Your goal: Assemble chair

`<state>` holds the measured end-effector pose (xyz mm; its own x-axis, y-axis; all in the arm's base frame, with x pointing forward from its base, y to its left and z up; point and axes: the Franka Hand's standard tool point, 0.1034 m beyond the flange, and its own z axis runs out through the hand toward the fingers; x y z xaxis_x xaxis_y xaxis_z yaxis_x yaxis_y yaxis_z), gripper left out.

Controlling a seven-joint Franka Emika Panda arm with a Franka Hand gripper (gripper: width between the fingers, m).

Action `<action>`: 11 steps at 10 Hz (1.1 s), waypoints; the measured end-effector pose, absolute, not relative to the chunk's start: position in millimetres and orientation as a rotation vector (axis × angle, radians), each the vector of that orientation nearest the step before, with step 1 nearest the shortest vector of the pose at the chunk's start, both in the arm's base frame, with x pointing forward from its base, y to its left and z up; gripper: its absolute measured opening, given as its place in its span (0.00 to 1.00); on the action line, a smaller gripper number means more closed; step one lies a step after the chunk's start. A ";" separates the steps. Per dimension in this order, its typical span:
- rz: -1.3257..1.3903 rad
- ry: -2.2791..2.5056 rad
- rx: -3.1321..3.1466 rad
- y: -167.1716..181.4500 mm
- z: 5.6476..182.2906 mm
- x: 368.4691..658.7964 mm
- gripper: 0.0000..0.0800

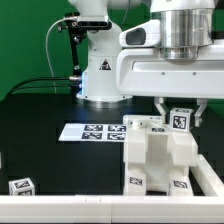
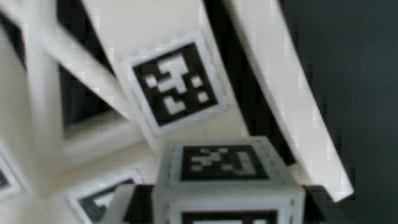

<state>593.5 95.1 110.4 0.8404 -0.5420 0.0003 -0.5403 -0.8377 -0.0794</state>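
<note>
Exterior view shows the chunky white plastic chair body [image 1: 150,160] standing near the front edge of the black worktop [image 1: 40,140], toward the exterior view's right corner. Just above it, the gripper [image 1: 180,112] looks clamped on a small white cube-shaped nut with black-and-white tags [image 1: 180,121]. A small white tagged block [image 1: 20,186] lies by the front corner on the exterior view's left. I think the nut is being screwed on. Next it must be turned until it is tight.

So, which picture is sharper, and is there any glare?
Exterior view: fairly sharp, the chair evenly lit against the black table. Wrist view: soft and blurred, the tag large in the frame; no strong glare in either.
</note>
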 end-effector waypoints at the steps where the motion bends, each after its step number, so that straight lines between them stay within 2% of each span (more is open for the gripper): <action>1: -0.033 0.973 -2.905 95.6 110.9 594.2 0.33; 8: 0.053 2.074 -2.167 97.7 107.4 593.6 0.33; 11: 0.054 2.021 -2.220 98.2 106.9 592.5 0.34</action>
<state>592.5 98.2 106.9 0.0980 -0.9879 -0.1199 -0.9929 -0.0889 -0.0784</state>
